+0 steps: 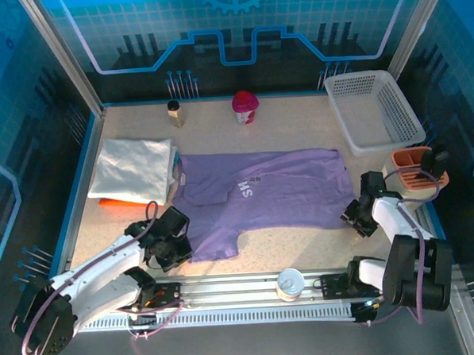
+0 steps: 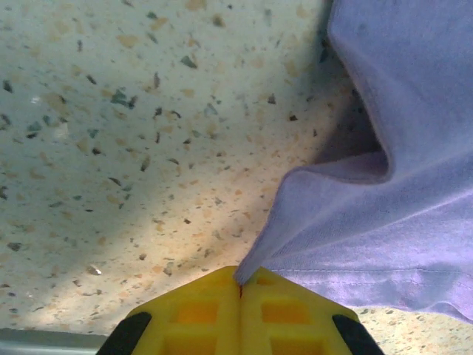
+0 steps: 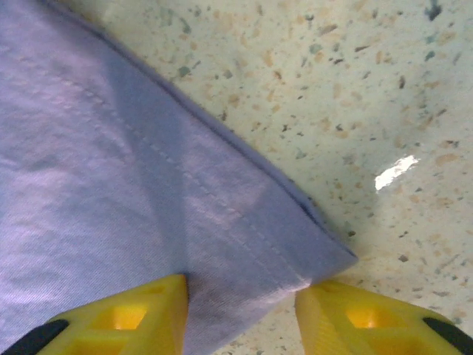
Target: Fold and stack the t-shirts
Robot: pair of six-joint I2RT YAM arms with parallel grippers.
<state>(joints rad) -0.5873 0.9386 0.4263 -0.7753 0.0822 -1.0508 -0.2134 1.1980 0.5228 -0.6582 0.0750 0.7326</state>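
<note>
A lavender t-shirt [image 1: 262, 196] lies spread flat across the middle of the table, its white lettering facing up. At the left, a folded white t-shirt [image 1: 133, 169] rests on an orange one [image 1: 113, 204]. My left gripper [image 1: 174, 246] is at the lavender shirt's near left sleeve. In the left wrist view that gripper [image 2: 240, 275] is shut on the edge of the lavender cloth [image 2: 384, 222]. My right gripper [image 1: 358, 219] is at the shirt's near right corner. There the gripper [image 3: 242, 285] is open, its yellow fingers [image 3: 140, 314] astride the hemmed corner [image 3: 244, 229].
A white mesh basket [image 1: 374, 111] stands at the back right, with an orange holder [image 1: 416, 174] in front of it beside the right arm. A magenta cup [image 1: 245, 107] and a small bottle [image 1: 175, 113] stand at the back. A round tin [image 1: 290, 284] sits on the front rail.
</note>
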